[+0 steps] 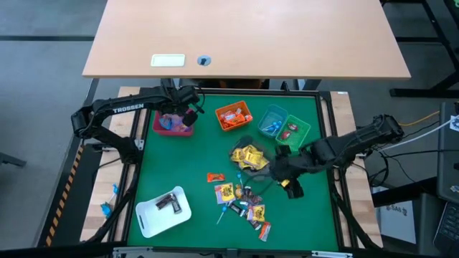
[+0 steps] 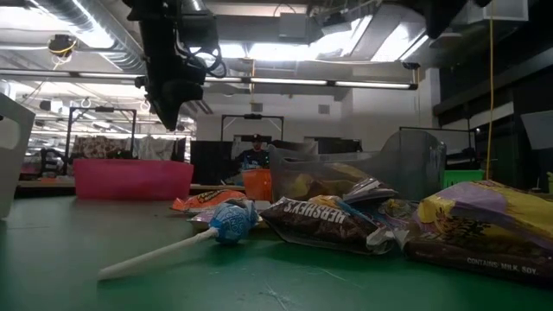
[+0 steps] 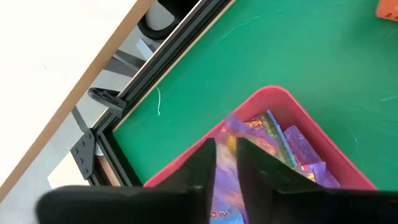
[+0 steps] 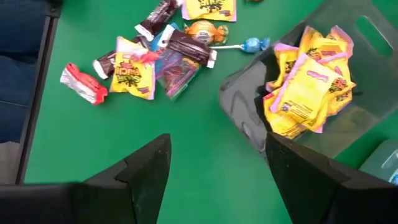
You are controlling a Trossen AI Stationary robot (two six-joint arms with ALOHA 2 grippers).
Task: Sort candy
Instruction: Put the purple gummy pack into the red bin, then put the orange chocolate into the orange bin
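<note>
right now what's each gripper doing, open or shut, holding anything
Left gripper: above the pink plastic bin, fingers slightly apart, nothing clearly held.
Right gripper: open, empty, beside the clear bin of yellow packets.

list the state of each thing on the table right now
left hand: over the pink bin, fingers slightly apart, purple candy packet between them
right hand: open, empty, beside the clear bin
clear bin: holds yellow packets
orange bin: holds orange packets
white tray: holds dark bars
loose candy: unsorted on the mat
</note>
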